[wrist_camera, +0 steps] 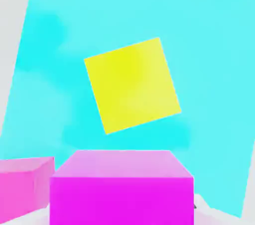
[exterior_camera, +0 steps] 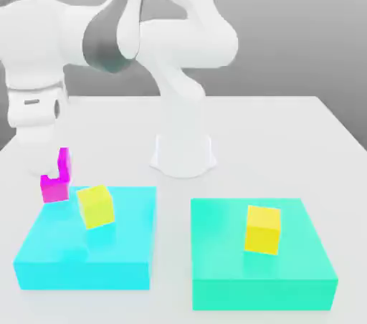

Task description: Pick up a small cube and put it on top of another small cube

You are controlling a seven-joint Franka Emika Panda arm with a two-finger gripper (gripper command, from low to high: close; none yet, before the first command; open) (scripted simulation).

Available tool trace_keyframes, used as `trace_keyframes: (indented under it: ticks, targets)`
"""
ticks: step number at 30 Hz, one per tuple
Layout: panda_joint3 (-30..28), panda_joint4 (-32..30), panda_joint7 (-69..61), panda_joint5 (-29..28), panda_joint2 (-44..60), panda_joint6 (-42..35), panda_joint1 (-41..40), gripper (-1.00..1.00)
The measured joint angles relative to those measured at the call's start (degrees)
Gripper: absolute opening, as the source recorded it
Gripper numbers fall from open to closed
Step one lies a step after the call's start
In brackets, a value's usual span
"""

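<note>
Magenta cube (wrist_camera: pixel 121 186) clamped in closed jaws, over cyan slab (wrist_camera: pixel 209 59).

Two small magenta cubes (exterior_camera: pixel 54 188) (exterior_camera: pixel 64 161) are apart, one higher, tilted.

Two yellow cubes on flat slabs

One yellow plastic cube (exterior_camera: pixel 95 206) tops the flat cyan slab (exterior_camera: pixel 50 258); another yellow cube (exterior_camera: pixel 263 229) tops the flat teal slab (exterior_camera: pixel 301 272).
</note>
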Motion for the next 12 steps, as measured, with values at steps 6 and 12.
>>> trace_keyframes:
  ticks: [6, 12]
  targets:
    - [-4.7, -3.6, -8.4, -4.7, -0.3, 4.1, -2.8, -1.00]
    - [-7.2, -5.0, -10.4, -2.6, 6.4, 12.1, -1.1, 1.00]
